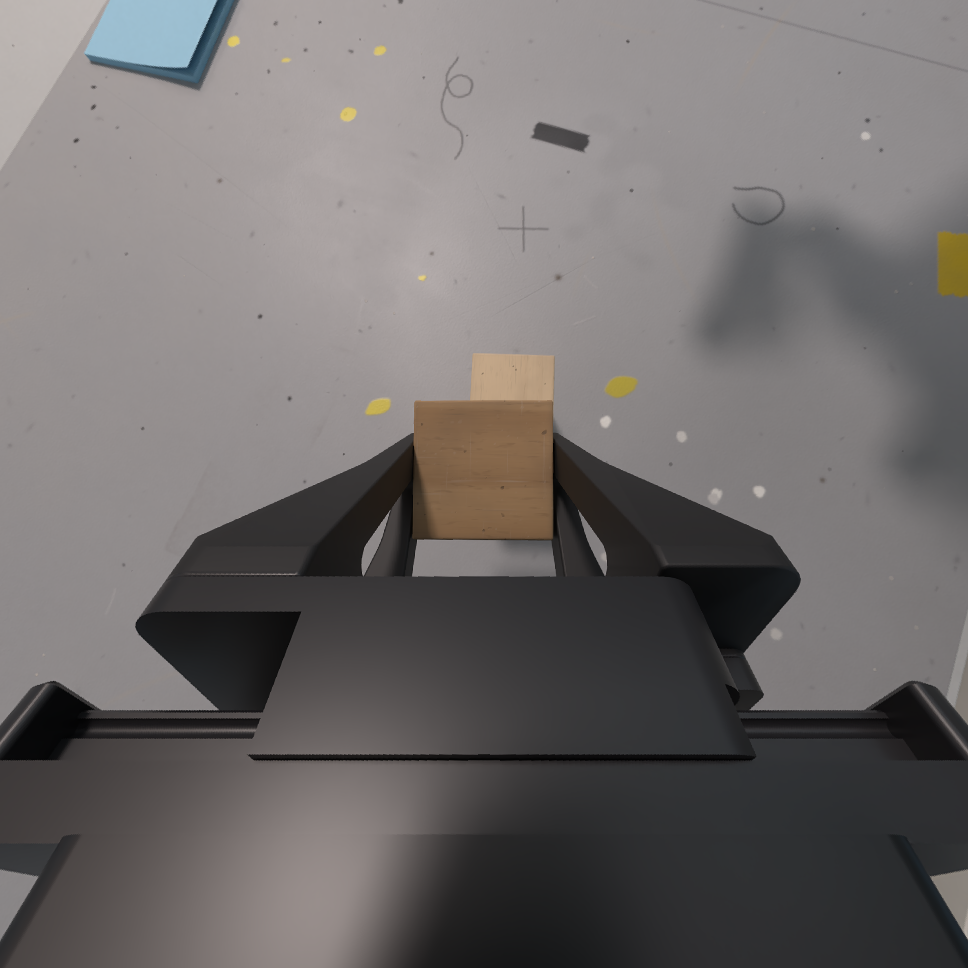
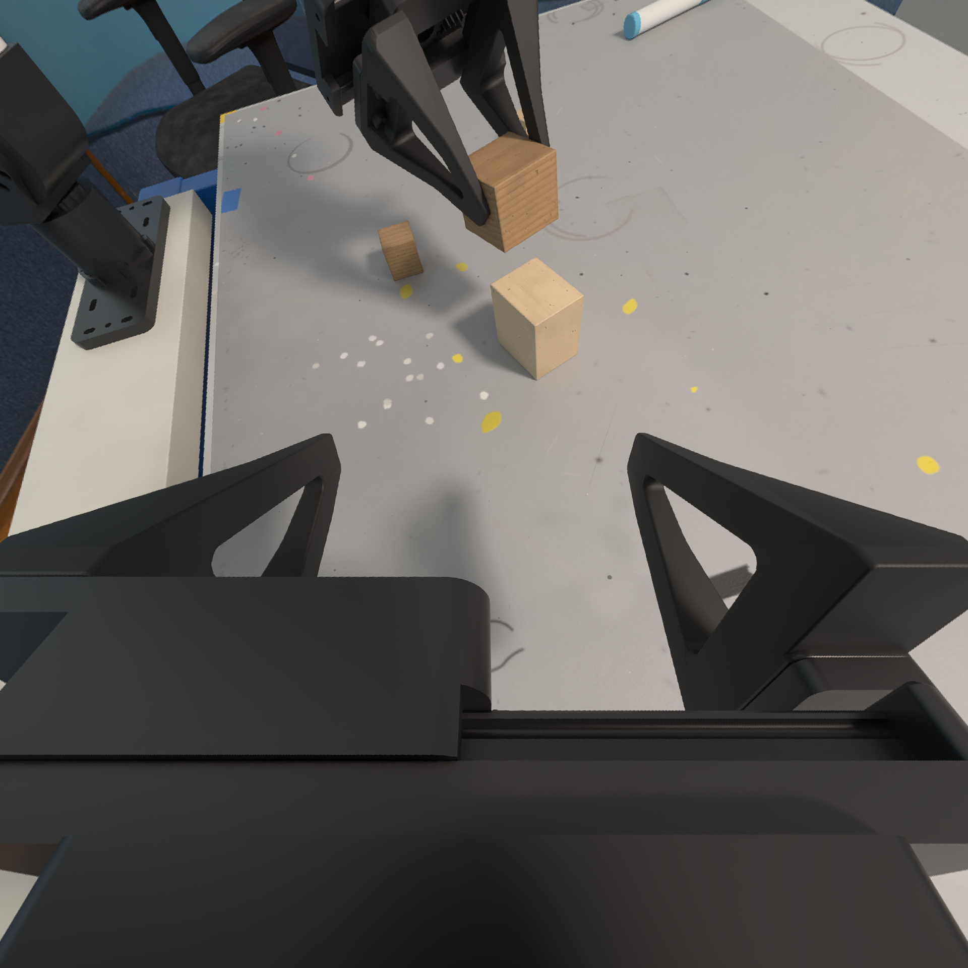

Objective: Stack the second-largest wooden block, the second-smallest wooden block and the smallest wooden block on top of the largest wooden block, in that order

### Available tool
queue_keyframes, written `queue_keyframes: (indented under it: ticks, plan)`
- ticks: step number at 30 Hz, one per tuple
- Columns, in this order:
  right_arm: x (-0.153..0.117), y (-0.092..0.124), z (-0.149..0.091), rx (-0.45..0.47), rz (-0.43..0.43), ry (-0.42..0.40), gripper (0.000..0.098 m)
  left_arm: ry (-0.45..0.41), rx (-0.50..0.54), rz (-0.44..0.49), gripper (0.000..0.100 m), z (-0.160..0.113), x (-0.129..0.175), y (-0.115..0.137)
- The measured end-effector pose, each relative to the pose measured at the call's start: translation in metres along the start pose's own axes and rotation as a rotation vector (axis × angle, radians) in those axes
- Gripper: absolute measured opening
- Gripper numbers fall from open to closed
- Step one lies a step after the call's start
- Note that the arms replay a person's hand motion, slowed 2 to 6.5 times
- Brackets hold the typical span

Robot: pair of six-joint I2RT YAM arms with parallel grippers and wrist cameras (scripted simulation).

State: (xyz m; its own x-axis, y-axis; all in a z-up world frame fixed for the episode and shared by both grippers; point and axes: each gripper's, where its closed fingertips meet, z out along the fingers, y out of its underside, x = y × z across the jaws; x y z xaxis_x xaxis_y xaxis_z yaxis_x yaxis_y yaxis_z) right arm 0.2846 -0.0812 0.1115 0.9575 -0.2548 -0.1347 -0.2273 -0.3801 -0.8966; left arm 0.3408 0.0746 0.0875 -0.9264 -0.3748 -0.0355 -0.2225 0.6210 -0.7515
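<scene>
My left gripper (image 1: 483, 440) is shut on a brown wooden block (image 1: 483, 471) and holds it above the table. The right wrist view shows that gripper (image 2: 510, 173) with the block (image 2: 518, 199) in the air, tilted. A pale, taller wooden block (image 2: 539, 317) stands on the table just below and in front of it; its top shows past the held block in the left wrist view (image 1: 512, 377). A small brown block (image 2: 400, 256) stands to the left. A sliver of another wooden piece (image 2: 520, 119) shows behind the left gripper's finger. My right gripper (image 2: 483, 450) is open and empty, nearer the table's front.
A pad of blue sticky notes lies at the far left corner. A blue-capped marker (image 2: 662, 15) lies at the far right. The left arm's base (image 2: 105, 262) sits on a white mount at the table's left edge, with office chairs (image 2: 209, 115) beyond.
</scene>
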Motion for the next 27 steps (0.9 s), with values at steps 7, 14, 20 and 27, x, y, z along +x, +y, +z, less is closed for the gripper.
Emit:
queue_keyframes:
  ticks: [7,14,20,27]
  plan:
    - [-0.001,-0.003,-0.002,0.008,-0.008,0.002,0.0940,0.014,0.010,-0.003,0.039,0.003,0.007,-0.011]
    - [-0.001,-0.004,-0.004,0.013,-0.007,0.001,0.0940,0.024,0.017,0.011,0.039,0.005,0.013,-0.019]
    - [-0.001,-0.004,-0.004,0.012,-0.006,0.001,0.0940,0.028,0.014,0.023,0.039,0.009,0.016,-0.023]
    - [-0.001,-0.006,-0.006,0.018,-0.010,0.001,0.0940,0.038,0.002,0.026,0.039,0.013,0.019,-0.024]
